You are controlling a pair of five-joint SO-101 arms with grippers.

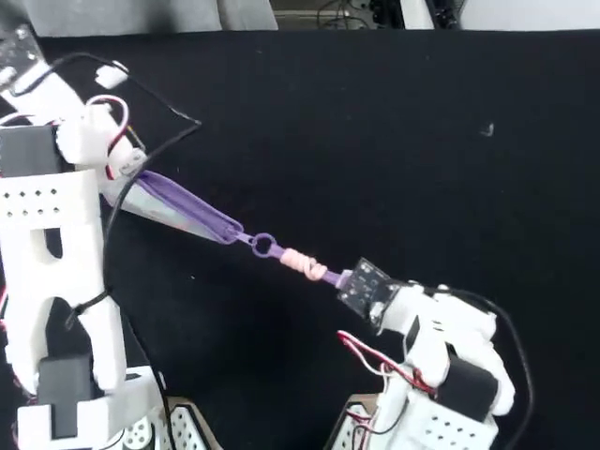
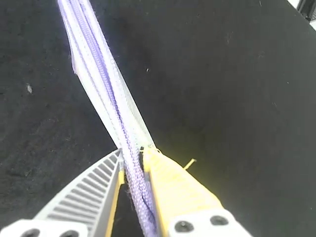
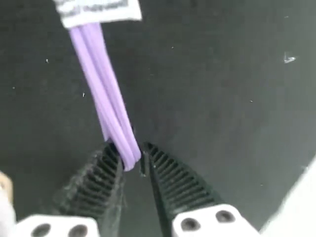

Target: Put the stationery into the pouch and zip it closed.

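A lavender pouch (image 1: 183, 211) is stretched taut above the black table, its purple zipper (image 2: 101, 74) running along the top edge. My left gripper (image 1: 127, 178) is shut on the pouch's end (image 2: 134, 165), which is pinched between a grey finger (image 2: 94, 187) and a yellow finger (image 2: 173, 190). From the other end a ring (image 1: 263, 246), a pink knot (image 1: 302, 263) and a purple pull cord (image 3: 106, 94) lead to my right gripper (image 1: 354, 281). Its black fingers (image 3: 170, 175) are shut on the cord's loop (image 3: 129, 159). A white tag (image 3: 98, 9) hangs on the cord.
The black cloth (image 1: 403, 141) covers the table, with open room at the back right. A black cable (image 1: 155, 98) loops over the left arm (image 1: 52, 244). The arm bases (image 1: 187, 427) stand at the front edge.
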